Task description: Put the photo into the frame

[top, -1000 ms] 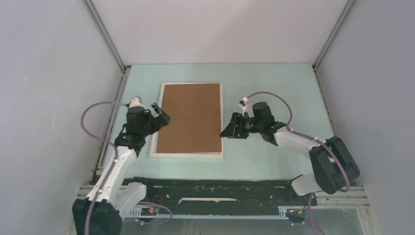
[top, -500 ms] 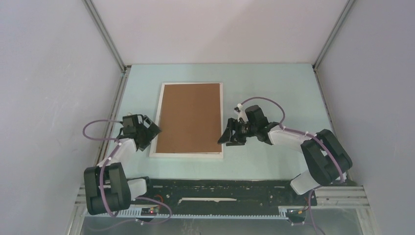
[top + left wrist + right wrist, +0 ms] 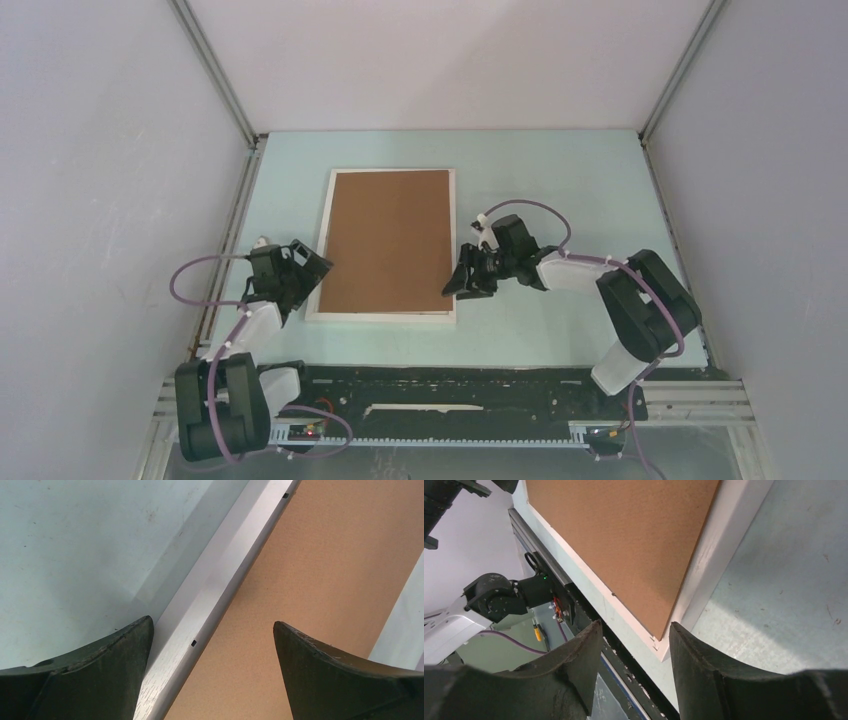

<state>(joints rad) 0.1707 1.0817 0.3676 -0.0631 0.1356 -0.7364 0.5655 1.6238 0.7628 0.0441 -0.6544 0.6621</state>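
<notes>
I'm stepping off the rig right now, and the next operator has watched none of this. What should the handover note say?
Left gripper: open, empty, jaws straddling the frame's left rail near its near end.
Right gripper: open, empty, at the frame's near right corner.
The frame lies flat on the table, back up, with the brown backing board askew on it, its right edge not yet seated.
The photo shows in no view; it may be under the board, but that cannot be told.
Done: board laid on the frame, but not fully seated.
Left: confirm the photo is inside, then seat the board's right edge.
</notes>
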